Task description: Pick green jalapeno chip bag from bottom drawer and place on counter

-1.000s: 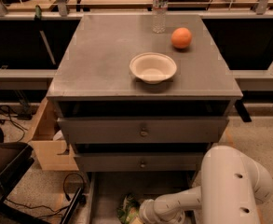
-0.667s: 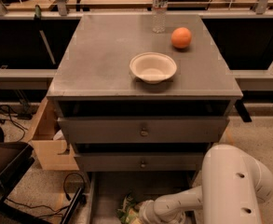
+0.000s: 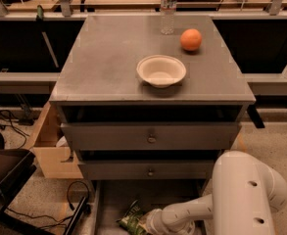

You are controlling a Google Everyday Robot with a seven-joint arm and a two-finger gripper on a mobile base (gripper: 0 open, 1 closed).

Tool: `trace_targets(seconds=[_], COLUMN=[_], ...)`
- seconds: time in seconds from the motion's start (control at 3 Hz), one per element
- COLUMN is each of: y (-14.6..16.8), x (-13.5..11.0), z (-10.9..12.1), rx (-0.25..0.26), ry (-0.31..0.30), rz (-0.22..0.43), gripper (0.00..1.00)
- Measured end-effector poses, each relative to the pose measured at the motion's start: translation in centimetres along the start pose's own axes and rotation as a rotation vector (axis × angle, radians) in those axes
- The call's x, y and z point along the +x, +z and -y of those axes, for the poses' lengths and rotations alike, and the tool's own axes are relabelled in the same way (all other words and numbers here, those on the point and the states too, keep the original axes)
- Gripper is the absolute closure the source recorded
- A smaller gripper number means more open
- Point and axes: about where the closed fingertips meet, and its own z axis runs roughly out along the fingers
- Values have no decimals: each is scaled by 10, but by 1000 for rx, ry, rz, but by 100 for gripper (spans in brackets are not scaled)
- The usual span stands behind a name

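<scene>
The green jalapeno chip bag [image 3: 131, 221] lies crinkled on the floor of the open bottom drawer [image 3: 114, 199], at the picture's lower edge. My white arm reaches in from the right, and the gripper [image 3: 145, 224] is at the bag's right side, low in the drawer, mostly cut off by the frame edge. The grey counter [image 3: 104, 58] above carries a white bowl [image 3: 161, 71], an orange [image 3: 191, 39] and a clear water bottle [image 3: 168, 8].
Two upper drawers with round knobs [image 3: 151, 139] are shut above the open one. A cardboard box [image 3: 50, 146] stands left of the cabinet, with cables and a dark chair [image 3: 6, 173] on the floor. A wooden bench with clutter runs behind.
The arm and gripper have barely moved; the bag has shifted a little to the left in the drawer.
</scene>
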Motion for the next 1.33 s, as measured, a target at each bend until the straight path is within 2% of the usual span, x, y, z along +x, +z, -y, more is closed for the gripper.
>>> trace_targets(seconds=[0.33, 0.67, 1.0, 1.33], y=[0, -13, -63, -130], x=[0, -6, -25, -51], z=[0, -3, -14, -15], rx=[0, 18, 34, 34], ry=[0, -27, -77, -93], rz=[0, -15, -27, 5], gripper=[100, 100, 100, 100])
